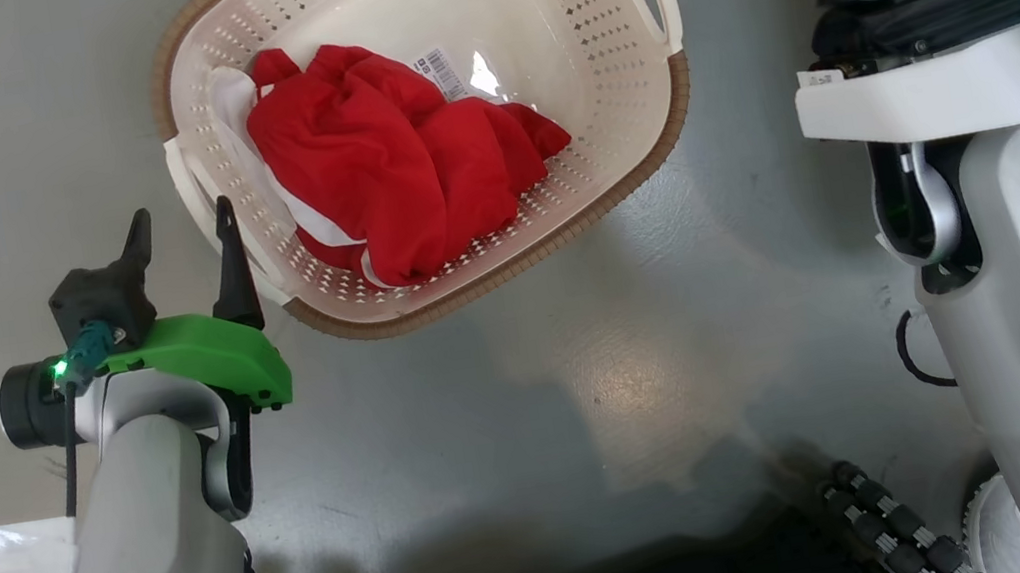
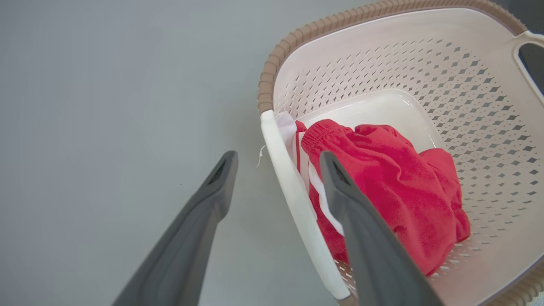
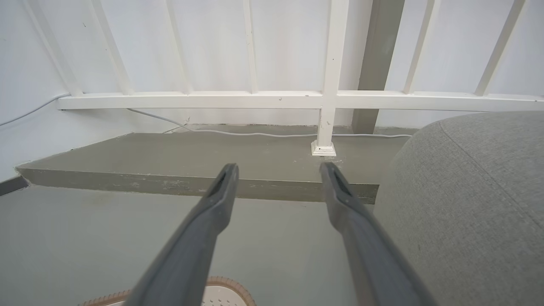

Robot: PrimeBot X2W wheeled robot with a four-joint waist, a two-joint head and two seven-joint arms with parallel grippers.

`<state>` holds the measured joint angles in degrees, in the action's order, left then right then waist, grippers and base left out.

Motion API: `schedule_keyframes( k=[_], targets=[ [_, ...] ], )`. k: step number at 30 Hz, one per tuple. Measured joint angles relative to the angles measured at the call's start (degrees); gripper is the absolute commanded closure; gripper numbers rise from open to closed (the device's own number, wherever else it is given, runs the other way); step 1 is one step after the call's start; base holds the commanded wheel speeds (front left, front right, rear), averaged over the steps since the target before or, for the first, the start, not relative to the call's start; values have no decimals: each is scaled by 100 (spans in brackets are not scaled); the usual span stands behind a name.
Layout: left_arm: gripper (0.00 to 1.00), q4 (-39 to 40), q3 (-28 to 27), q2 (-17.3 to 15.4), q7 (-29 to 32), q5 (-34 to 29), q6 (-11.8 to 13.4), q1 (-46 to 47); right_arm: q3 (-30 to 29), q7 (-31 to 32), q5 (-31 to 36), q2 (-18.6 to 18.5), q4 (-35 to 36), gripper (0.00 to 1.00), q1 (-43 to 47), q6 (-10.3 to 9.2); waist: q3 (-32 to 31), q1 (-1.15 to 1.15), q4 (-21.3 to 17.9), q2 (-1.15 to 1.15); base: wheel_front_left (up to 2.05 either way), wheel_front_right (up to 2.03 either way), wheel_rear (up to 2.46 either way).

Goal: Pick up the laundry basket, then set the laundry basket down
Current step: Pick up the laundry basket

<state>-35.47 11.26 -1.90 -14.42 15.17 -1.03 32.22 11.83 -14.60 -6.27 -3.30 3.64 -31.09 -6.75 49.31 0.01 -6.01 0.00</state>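
Floor (image 1: 523, 375): plain grey, glossy, takes up most of the head view. No table or stand under anything.

Laundry basket (image 1: 572, 24): upper centre of the head view, set at a slant, top edge cut by the frame. It looks to rest flat on the floor, so I judge it not lifted. Its brown rim also shows at the bottom edge of the right wrist view.

Red garment (image 1: 400, 161): crumpled heap with white trim, in the lower-left part of the basket's inside.

Right gripper (image 3: 278, 168): upper right of the head view, well apart from the basket. Fingers spread, nothing between them. In its wrist view it points at a white railing (image 3: 331, 76) above a low step, with a grey upholstered shape (image 3: 467, 204) at the right.

Left gripper (image 1: 182, 219): lower left of the head view, fingers spread wide and holding nothing. In the left wrist view the basket's white side handle (image 2: 293, 187) runs up between the two fingers, one finger on the floor side and one over the garment. Contact with the handle: cannot tell.

Barcode label (image 1: 444, 72): on the basket bottom, just beside the garment.

Progress: approach stage only. No grasp made. Closing on the handle, the lift and the set-down all remain. The right arm is not placed for a two-handed lift.
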Motion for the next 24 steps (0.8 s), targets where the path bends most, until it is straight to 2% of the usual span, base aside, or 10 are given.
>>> schedule_keyframes(
  k=[14,15,17,18,19,22,24],
  targets=[
    [0,-766,-64,3,3,131,-4,426,24,0,-96,-1,-4,0,-117,-41,232,0,-200,0,0,0,0],
    [13,-813,-64,3,2,131,-4,460,24,0,-96,-1,-5,0,-117,-41,238,0,-206,0,0,0,0],
    [51,-881,-65,3,2,131,-2,529,26,0,-97,0,-9,0,-118,-41,247,0,-216,0,0,0,0],
    [62,-905,-65,3,2,130,2,567,27,0,-99,0,-10,0,-118,-41,250,0,-220,0,0,0,0],
    [65,-943,-65,3,2,130,2,606,29,0,-113,0,-12,0,-118,-41,252,0,-223,0,0,0,0],
    [85,-1038,-59,25,1,129,2,698,36,0,-135,0,-22,0,-125,-41,257,0,-229,0,0,0,0],
    [95,-1076,-70,51,0,130,9,766,42,0,-136,0,-25,0,-127,-41,259,-1,-232,0,0,0,0]
  ],
)
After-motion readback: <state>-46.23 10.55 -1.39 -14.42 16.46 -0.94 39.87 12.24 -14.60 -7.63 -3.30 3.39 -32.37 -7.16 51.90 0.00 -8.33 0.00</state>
